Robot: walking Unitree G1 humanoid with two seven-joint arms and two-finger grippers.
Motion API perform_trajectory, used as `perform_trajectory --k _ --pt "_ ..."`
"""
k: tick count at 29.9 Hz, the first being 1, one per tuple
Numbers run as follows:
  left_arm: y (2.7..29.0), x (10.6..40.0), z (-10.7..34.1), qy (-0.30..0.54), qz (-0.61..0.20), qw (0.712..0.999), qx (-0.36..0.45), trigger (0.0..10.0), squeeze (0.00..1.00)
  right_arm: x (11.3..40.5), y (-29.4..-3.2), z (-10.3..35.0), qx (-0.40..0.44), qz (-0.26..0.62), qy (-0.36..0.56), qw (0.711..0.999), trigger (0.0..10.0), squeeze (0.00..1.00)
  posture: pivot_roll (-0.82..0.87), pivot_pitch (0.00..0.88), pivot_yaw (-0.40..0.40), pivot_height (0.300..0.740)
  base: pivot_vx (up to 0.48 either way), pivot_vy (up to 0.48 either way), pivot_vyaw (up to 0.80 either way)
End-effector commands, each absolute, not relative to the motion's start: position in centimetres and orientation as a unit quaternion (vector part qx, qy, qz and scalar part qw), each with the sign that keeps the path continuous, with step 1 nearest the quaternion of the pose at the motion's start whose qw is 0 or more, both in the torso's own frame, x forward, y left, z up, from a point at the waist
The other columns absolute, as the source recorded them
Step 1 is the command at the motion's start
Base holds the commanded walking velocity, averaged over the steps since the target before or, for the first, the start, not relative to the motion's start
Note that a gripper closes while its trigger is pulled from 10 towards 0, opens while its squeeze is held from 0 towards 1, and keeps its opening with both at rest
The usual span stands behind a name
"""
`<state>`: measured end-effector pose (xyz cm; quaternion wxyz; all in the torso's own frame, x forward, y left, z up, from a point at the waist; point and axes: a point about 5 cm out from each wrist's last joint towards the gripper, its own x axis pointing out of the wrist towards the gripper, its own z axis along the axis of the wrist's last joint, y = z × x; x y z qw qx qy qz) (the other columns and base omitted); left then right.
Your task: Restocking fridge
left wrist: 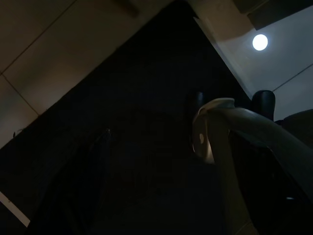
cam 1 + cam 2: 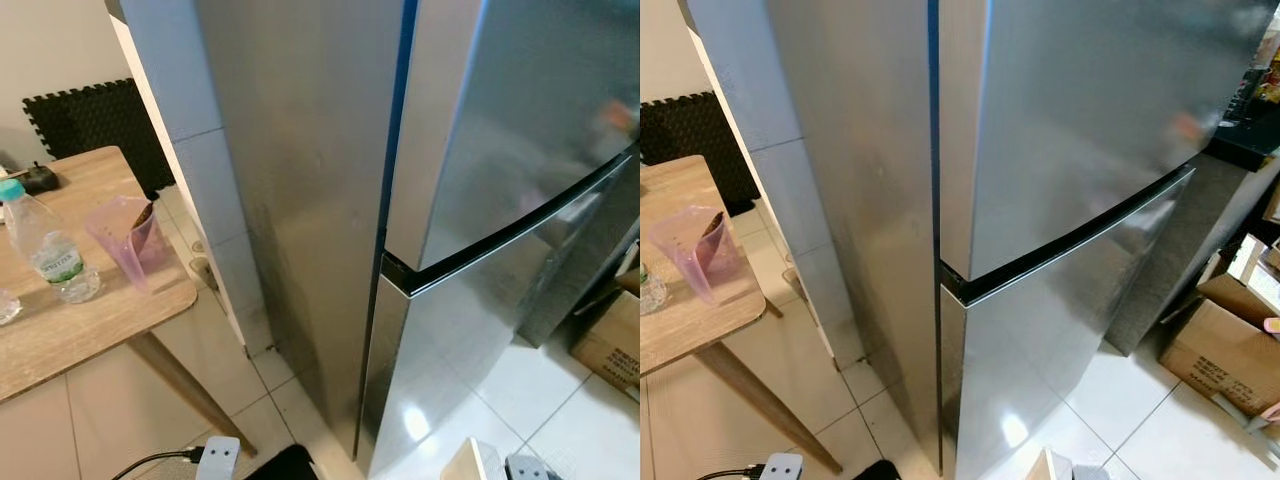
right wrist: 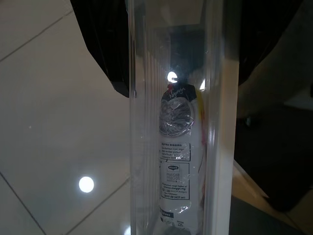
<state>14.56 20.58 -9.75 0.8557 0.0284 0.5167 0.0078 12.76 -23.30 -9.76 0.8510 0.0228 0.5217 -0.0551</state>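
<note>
Your right gripper [image 3: 178, 44] is clamping a clear bin with a printed packet inside over white tiles. The steel fridge [image 2: 450, 200] is standing shut at twelve o'clock. I cannot tell whether your left gripper is open or closed.

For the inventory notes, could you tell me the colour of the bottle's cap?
Light blue; the bottle cap shows best in the left eye view.

**Print seen, little of it legible**

A white packet with small dark print is inside the clear bin [image 3: 178, 147], but no word can be made out. Dark characters are stamped on the cardboard box [image 2: 1225, 360], also unreadable. The water bottle [image 2: 45, 245] label is blurred.
</note>
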Motion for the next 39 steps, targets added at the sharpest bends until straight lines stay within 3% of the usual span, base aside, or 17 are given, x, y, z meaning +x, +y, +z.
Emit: perform_trajectory --k 1,12,39 --pt "21.08 14.29 -9.76 0.521 0.01 0.853 0.029 10.0 0.0 12.67 -23.48 -9.75 0.023 -0.059 0.522 0.851 10.0 0.0 -0.04 0.0 -0.002 0.74 0.0 0.0 0.0" --pt "20.87 14.33 -9.78 0.522 0.005 0.853 0.026 10.0 0.0 12.75 -23.52 -9.71 0.023 -0.06 0.521 0.851 10.0 0.0 -0.04 0.0 -0.002 0.74 0.0 -0.346 0.0" --pt "20.77 13.82 -10.03 0.534 0.019 0.845 0.022 10.0 0.0 12.69 -23.33 -9.78 0.024 -0.06 0.523 0.85 10.0 0.0 -0.04 0.0 -0.006 0.74 -0.009 0.0 0.0"
